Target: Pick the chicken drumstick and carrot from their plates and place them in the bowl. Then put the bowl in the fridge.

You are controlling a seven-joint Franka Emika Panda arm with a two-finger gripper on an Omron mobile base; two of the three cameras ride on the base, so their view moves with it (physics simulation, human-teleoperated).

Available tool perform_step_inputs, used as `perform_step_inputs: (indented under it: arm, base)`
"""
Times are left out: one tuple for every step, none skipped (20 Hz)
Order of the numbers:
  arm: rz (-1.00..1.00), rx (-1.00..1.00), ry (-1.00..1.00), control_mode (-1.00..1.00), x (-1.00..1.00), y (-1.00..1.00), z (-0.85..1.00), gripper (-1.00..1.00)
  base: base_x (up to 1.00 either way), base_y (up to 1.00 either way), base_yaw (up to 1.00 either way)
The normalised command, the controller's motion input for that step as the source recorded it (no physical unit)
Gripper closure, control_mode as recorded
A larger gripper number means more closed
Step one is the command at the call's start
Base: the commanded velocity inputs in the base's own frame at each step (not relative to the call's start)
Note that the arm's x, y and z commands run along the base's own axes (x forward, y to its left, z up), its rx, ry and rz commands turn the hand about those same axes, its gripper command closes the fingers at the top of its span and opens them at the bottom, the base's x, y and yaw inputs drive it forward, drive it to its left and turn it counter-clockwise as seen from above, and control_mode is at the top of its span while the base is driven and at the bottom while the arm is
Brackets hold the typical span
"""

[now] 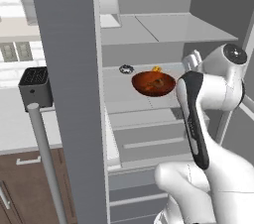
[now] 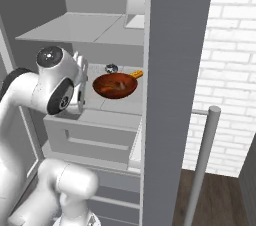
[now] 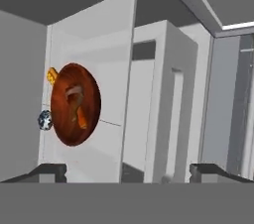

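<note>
Our hand view shows our gripper [image 3: 127, 171] spread wide and empty; base views show the glossy reddish-brown round bowl [image 1: 153, 84] on the grey fridge's shelf [image 1: 119, 91].

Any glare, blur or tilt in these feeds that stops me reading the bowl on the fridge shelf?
Left base view: evenly lit, no glare; the bowl reads sharp, the open door hiding much to the left. Right base view: same flat light, bowl clear beside the arm. Hand view: rolled sideways, so the bowl looks upended; slightly soft, gripper fingertips wide apart.
</note>
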Motion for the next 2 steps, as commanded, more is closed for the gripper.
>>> perform_step_inputs:
  arm:
    - [0.0, 0.0, 0.08, -1.0, -1.0, 0.0, 0.6, -1.0]
    - [0.0, 0.0, 0.09, -1.0, -1.0, 0.04, 0.56, -1.0]
  base:
    - [0.0, 0.0, 0.0]
    - [0.0, 0.0, 0.0]
